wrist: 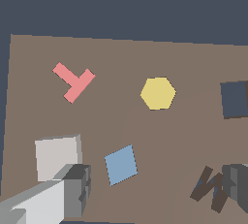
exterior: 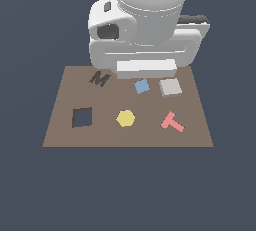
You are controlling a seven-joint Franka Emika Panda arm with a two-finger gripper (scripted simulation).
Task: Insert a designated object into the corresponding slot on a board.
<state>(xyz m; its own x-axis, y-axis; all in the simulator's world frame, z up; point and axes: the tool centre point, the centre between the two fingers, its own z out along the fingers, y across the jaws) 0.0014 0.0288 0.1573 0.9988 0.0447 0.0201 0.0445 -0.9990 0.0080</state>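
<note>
1. Block (exterior: pixel 171 87): pale square lying on the board (exterior: pixel 60 125) at 2 o'clock, ungrasped.
2. Tool (wrist: pixel 145 189): fingers spread wide, empty, beside the block.
3. Slot (exterior: pixel 82 117): 8 o'clock. Centre the fingers over the block's parallel edges before closing.

The arm (exterior: pixel 145 20) is smooth white with rounded casings, a dark recess, and grey blocky fingers (wrist: pixel 77 189).

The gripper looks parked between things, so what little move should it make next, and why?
Probably a small sideways shift to centre the open gripper over the block. Its fingers now straddle the blue square instead, with one finger beside the block, and the slot is empty.
</note>
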